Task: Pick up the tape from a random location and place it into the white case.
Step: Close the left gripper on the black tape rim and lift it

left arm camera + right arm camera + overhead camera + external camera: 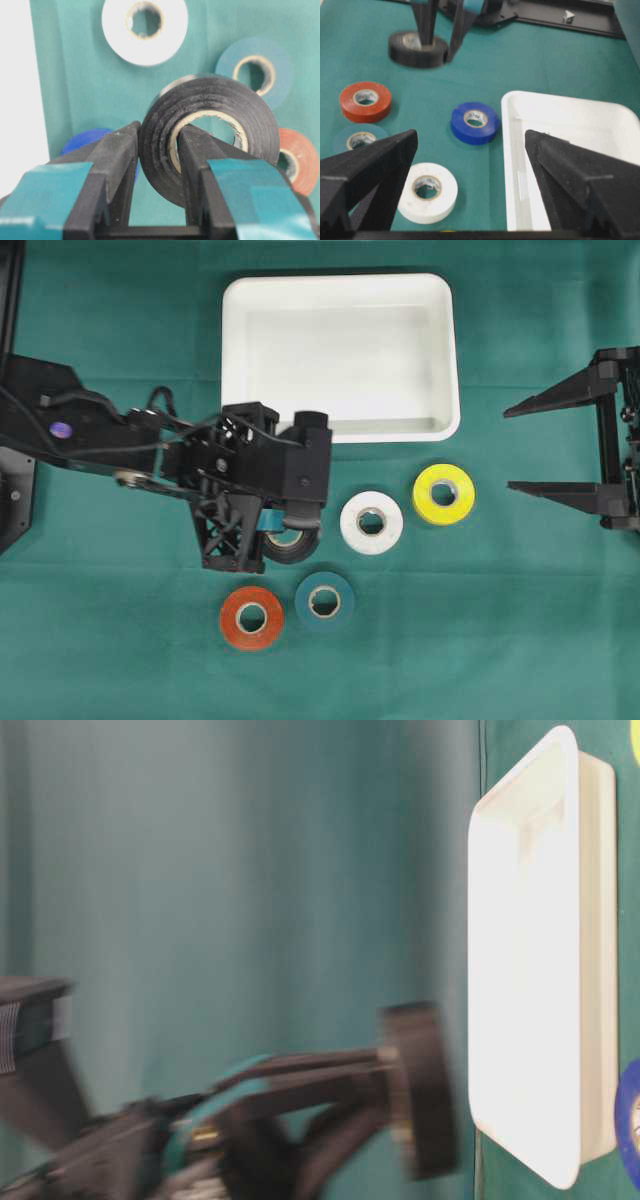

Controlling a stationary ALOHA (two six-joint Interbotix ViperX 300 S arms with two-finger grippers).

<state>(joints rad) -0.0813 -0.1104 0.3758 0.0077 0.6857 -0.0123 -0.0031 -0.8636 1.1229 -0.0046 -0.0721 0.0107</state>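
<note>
Left gripper (157, 150) pinching the black tape roll's (210, 135) wall, one finger through its core for a secure carry to the white case (340, 430); right gripper (520, 448) spread, idle.

A table covered in green cloth (520, 640) is seen. On it are laid the white case (340, 430) at the far middle, and yellow (443, 494), white (371, 523), teal (324, 600), orange (251, 618) and blue (475, 123) tape rolls nearer.
</note>
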